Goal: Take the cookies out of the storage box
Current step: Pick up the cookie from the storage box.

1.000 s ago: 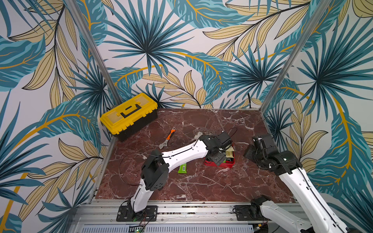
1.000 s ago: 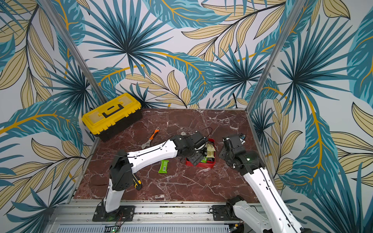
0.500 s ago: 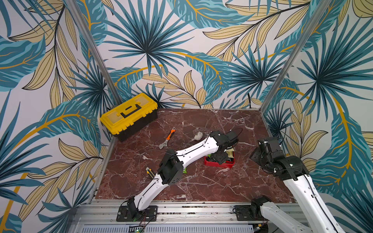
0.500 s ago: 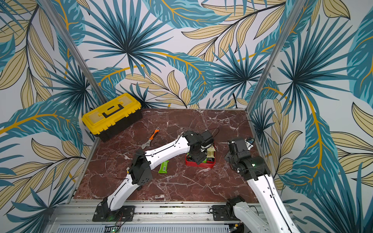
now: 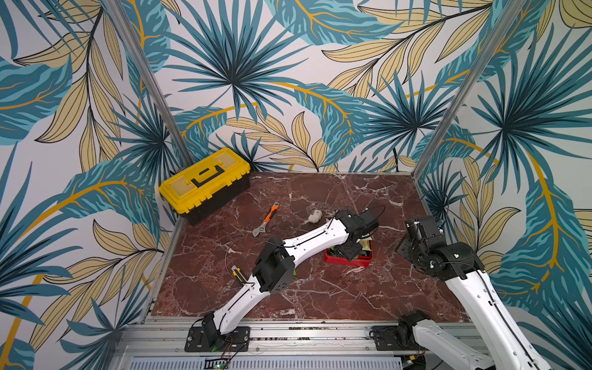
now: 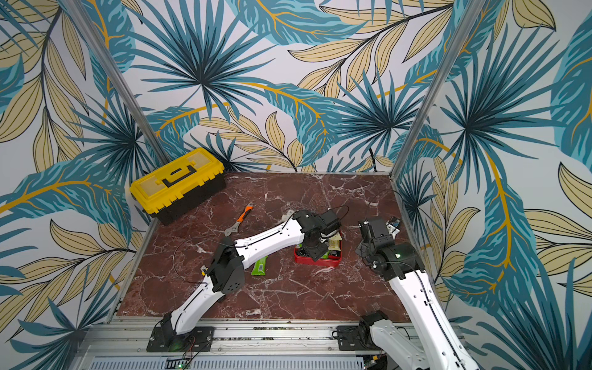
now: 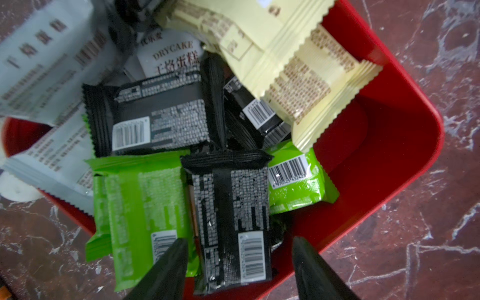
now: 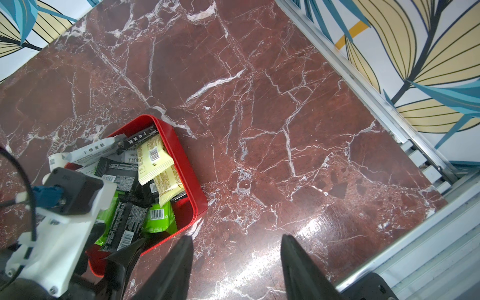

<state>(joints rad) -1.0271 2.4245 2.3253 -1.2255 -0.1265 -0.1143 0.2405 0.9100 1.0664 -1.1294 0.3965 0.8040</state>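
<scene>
Since the cookies (image 7: 166, 122) lay heaped in the box (image 7: 384, 161) on the table (image 8: 259, 104), the left tool (image 7: 239, 239) hung half-open astride one black packet (image 7: 228, 207), seemingly to pinch it free, while the right tool (image 8: 236, 237) hung wide and empty beside the box.

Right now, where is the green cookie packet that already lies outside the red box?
In a top view, the green packet lies on the marble table to the left of the storage box, right beside the left arm's elbow.

Robot test cell: leaf-print walls (image 5: 288, 48), aluminium rail (image 5: 288, 333), marble tabletop (image 5: 320, 298).
</scene>
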